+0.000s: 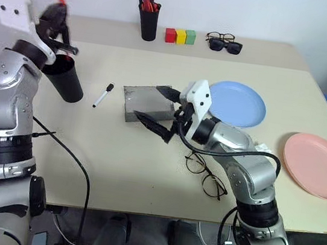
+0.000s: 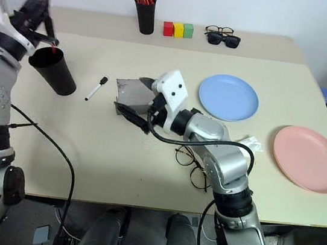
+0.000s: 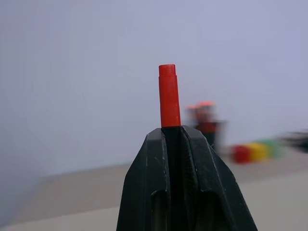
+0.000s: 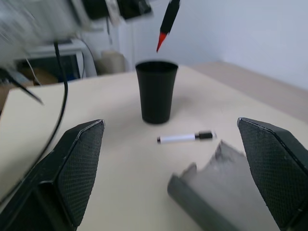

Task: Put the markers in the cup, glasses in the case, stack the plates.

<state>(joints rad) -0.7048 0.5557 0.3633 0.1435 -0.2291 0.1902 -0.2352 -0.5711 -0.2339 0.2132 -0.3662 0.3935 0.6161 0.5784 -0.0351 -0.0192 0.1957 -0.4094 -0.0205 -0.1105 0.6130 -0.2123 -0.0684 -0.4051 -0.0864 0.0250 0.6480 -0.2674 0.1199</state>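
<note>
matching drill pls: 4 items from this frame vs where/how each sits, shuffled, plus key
Items:
1. red-capped marker
2. white marker
3. glasses
4. pink plate

Places or states:
A. lying on the table between the cup and the case
B. alone at the table's right side, apart from the blue plate
C. clamped in the shut left end effector, above the cup
D. on the table near the front edge, beside the right arm

Pairs: 1-C, 2-A, 3-D, 4-B
</note>
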